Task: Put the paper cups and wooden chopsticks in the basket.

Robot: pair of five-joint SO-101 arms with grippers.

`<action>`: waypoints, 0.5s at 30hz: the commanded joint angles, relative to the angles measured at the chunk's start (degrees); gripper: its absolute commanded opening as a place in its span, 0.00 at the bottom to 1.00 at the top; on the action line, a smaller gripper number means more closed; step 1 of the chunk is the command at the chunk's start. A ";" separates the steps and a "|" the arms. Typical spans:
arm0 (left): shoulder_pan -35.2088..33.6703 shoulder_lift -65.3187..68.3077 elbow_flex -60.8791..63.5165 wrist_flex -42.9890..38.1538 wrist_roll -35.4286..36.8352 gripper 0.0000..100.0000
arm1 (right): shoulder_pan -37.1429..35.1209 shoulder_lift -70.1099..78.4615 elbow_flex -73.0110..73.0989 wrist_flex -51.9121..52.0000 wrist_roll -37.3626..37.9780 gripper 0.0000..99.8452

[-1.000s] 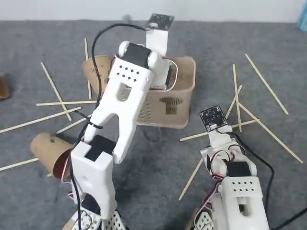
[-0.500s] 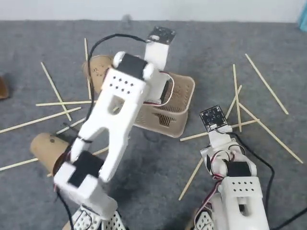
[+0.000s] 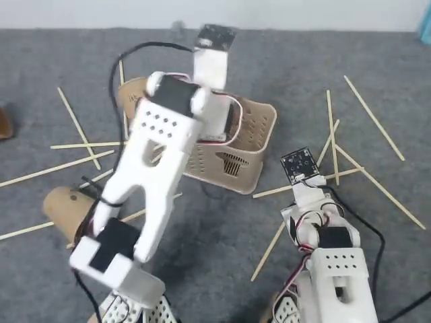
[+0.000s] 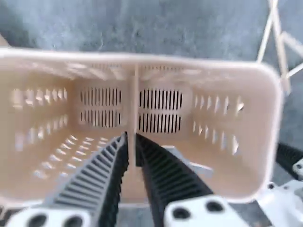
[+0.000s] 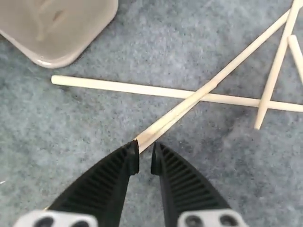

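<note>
The beige slotted basket stands tilted at the middle of the grey mat, under my left arm. My left gripper is inside the basket, shut. My right gripper hangs shut just above the mat, its tips touching the end of a chopstick that crosses another. One paper cup lies on its side at the left. Another cup lies to the left of the basket.
Several loose chopsticks lie scattered: to the right, to the left, and in front of the right arm. A corner of the basket is close to the right gripper. A brown object sits at the left edge.
My left arm has swung leftward and its wrist has risen. The basket has tipped from upright to tilted and shifted slightly. The right arm has not moved.
</note>
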 commanded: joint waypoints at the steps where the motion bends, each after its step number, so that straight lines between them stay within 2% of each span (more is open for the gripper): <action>1: -2.90 -10.99 -3.74 2.02 -1.05 0.16 | 0.22 -1.36 -0.44 -1.27 -0.26 0.06; 4: -6.42 -16.18 -3.38 2.02 -4.48 0.25 | 0.13 -1.36 -0.44 -1.27 -0.26 0.06; 10: -17.23 -16.70 -0.31 1.93 -13.54 0.19 | 0.13 -1.36 -0.44 -1.19 -0.26 0.06; 15: -21.10 -13.54 3.30 1.93 -17.14 0.18 | 0.04 -1.36 -0.44 -1.19 -0.26 0.06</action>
